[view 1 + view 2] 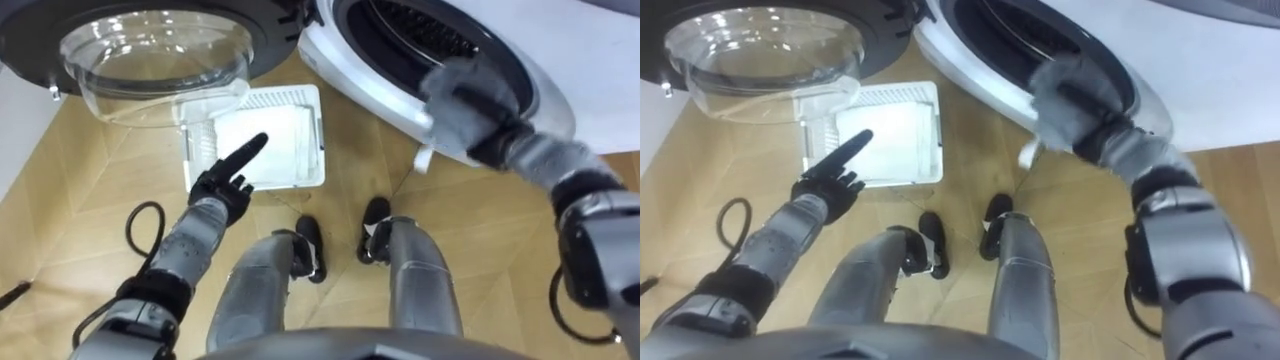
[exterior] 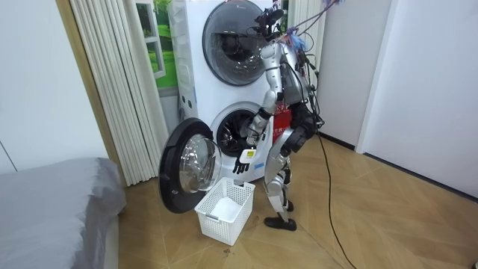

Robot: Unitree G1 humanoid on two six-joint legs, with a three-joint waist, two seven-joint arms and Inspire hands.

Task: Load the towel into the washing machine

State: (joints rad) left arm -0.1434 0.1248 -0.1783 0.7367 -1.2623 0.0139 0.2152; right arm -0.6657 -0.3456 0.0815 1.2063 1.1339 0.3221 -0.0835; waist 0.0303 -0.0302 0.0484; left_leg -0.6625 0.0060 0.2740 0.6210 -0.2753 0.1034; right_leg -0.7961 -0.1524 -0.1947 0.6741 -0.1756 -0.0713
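Note:
A grey towel [image 1: 447, 78] is bunched at the lower rim of the washing machine's round opening [image 1: 420, 30]. My right hand [image 1: 482, 108] is shut on the towel, dark fingers curled into the cloth, and holds it just over the white front rim [image 1: 365, 70]. My left hand [image 1: 228, 178] hangs lower left above the white basket [image 1: 300, 150], fingers stretched out and holding nothing. In the room view I stand facing the lower machine [image 2: 228, 123], with the right arm reaching into its opening.
The machine's door [image 1: 150, 55] stands swung open on my left, its glass bowl facing me. The white basket [image 2: 224, 211] sits on the wooden floor just below the door. A second machine [image 2: 231, 33] is stacked above. A curtain [image 2: 112, 82] and a grey bed [image 2: 52, 202] lie further off.

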